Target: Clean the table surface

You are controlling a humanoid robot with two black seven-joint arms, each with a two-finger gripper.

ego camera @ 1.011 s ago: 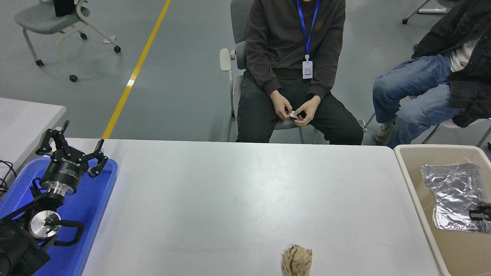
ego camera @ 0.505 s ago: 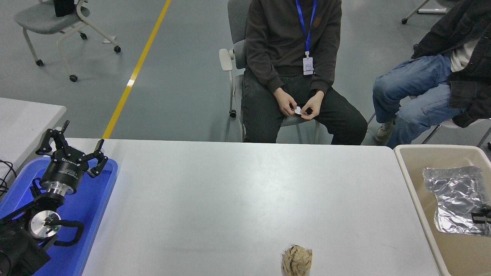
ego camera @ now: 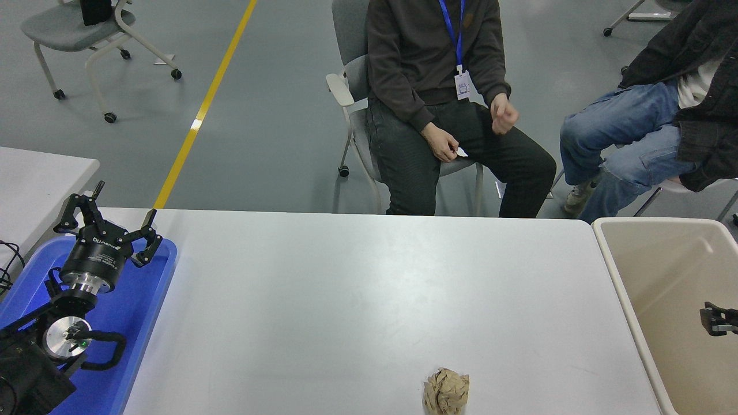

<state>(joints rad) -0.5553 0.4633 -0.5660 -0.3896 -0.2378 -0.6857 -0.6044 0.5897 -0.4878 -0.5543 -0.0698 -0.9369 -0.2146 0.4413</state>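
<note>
Right now the right tool sat at the frame edge over the beige plastic bin; couldn't tell its fingers. Left tool was spread, parked over the blue tray. Crumpled brown paper ball lay on the near edge of the grey-white desk surface. Risk: a glancing approach could knock it off.

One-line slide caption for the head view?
Crumpled brown paper ball on the table surface; right gripper over beige bin, left gripper parked.

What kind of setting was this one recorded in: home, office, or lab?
Most likely a lab or industrial test floor. Signs: grey floor with a yellow line, rolling chairs, a seated person wearing a lanyard badge, and a white table surface flanked by a blue tray and beige bin.
</note>
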